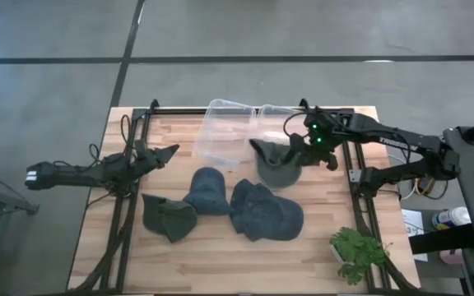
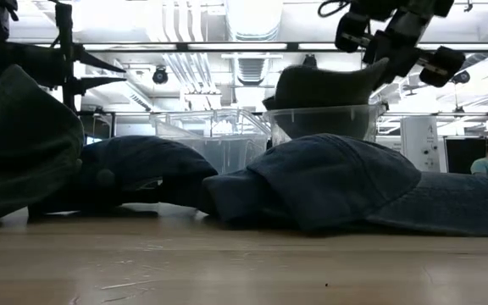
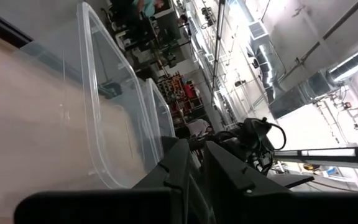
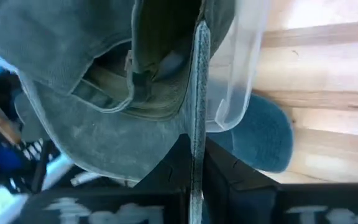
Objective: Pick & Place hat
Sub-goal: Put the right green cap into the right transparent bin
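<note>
From my seat, starting at the left: the left gripper (image 1: 169, 153) hangs over the left edge of the counter (image 1: 220, 247), pointed toward the clear bins, and holds nothing. Its jaws show only a narrow gap in the left wrist view, and I cannot tell whether that counts as open or closed.

Below it on the counter lie three loose hats: a grey-green cap (image 1: 169, 216) at the left, a blue cap (image 1: 207, 191) in the middle, and a larger blue cap (image 1: 264, 210) to its right.

Behind them stand two clear bins side by side: the left bin (image 1: 220, 131) and the right bin (image 1: 263, 115).

Further right, the right gripper (image 1: 296, 146) has its jaws clamped on the edge of an olive hat (image 1: 276, 167), which hangs below the jaws over the near rim of the right bin. In the low view the hat sits partly inside that bin.

I judge the next move turns on this: the bin lies straight beneath the hat, so the right arm is the one placed to release it.
</note>
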Controlling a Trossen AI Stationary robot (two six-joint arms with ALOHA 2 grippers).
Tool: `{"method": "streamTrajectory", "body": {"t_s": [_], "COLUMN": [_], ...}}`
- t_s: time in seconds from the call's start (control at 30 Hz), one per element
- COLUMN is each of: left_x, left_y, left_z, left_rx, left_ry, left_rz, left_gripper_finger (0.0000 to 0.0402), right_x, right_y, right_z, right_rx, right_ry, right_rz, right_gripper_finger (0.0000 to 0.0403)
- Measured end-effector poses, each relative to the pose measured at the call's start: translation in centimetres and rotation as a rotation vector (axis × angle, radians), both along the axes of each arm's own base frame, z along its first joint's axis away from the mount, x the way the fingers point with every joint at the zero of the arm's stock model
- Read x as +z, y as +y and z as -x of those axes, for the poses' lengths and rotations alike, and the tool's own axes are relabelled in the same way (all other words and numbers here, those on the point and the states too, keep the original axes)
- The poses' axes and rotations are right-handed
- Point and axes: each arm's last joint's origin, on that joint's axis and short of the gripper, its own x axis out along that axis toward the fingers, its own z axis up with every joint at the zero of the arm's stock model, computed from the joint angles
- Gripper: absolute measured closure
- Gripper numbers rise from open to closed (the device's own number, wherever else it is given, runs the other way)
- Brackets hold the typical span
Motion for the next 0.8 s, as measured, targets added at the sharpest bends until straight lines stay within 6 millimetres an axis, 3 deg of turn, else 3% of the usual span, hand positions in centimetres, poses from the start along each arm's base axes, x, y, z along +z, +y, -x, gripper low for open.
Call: {"method": "streamTrajectory", "body": {"t_s": [0.2, 0.33, 0.63, 0.8], "left_x": [0.2, 0.2, 0.4, 0.6], "left_y": [0.0, 0.0, 0.0, 0.0], "left_z": [0.0, 0.0, 0.1, 0.1], "left_rx": [0.004, 0.014, 0.011, 0.007], "left_ry": [-0.014, -0.016, -0.047, -0.089], "left_rz": [0.002, 0.003, 0.024, 0.049], "left_gripper_finger": [0.0358, 0.0358, 0.0358, 0.0358], "right_x": [2.1, 2.4, -0.8, -0.5], "right_y": [-0.3, -0.5, -0.4, -0.3], "right_z": [1.0, 1.1, 0.7, 0.8], "right_rx": [-0.11, -0.149, -0.029, 0.109], "right_ry": [0.088, 0.094, 0.077, 0.045], "right_rz": [0.12, 0.127, 0.06, 0.107], "right_gripper_finger": [0.0388, 0.0388, 0.0387, 0.0387]}}
